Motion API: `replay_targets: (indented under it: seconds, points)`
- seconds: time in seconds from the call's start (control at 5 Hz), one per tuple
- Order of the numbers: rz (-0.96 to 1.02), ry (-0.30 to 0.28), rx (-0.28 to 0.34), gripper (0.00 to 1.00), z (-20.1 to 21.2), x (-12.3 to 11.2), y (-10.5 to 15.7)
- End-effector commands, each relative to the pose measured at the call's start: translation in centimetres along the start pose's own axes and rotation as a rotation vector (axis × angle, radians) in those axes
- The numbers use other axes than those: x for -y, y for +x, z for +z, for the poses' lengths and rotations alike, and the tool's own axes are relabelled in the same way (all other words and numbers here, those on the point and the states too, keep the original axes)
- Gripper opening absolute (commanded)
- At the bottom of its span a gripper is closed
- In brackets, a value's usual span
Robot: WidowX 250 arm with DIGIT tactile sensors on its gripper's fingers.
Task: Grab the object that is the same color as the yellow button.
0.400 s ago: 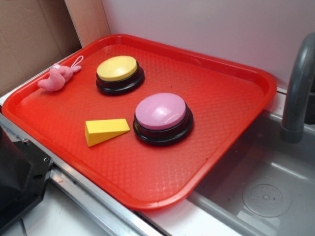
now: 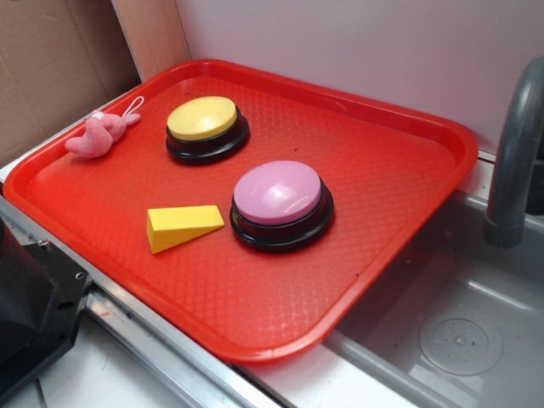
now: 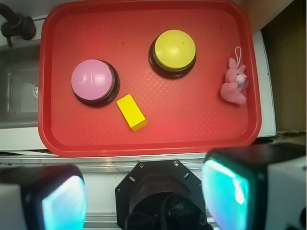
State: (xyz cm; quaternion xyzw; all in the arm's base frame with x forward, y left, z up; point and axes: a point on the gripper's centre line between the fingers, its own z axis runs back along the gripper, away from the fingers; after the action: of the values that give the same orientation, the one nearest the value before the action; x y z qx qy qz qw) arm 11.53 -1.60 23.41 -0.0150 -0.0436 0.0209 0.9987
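A toy kitchen mock-up set up for robot work. A grey sink (image 2: 459, 314) with a drain (image 2: 460, 344) and grey faucet (image 2: 514, 161) lies off to the gripper's left side, a red tray (image 2: 255, 327) rests ahead on the metal counter edge (image 2: 161, 348), and bare cardboard (image 2: 51, 68) stands beyond as backdrop.

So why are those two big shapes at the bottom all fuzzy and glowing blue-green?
In the wrist view they are the pincer's fingers, too close to the lens to be sharp, while the yellow wedge stays crisp; the exterior view shows soft glare on the pink button.
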Motion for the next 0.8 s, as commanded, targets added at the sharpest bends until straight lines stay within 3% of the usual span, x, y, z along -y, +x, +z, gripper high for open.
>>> replay_targets:
  seconds: [0.0,0.4,0.6]
  points:
    - [-0.156,-0.040,0.040,1.00,-6.7,0.3,2.8]
    - [-0.311,-0.019,-0.007,1.00,-13.4,1.2,4.5]
    - [-0.427,-0.051,-0.036,1.00,-16.7,1.6,3.9]
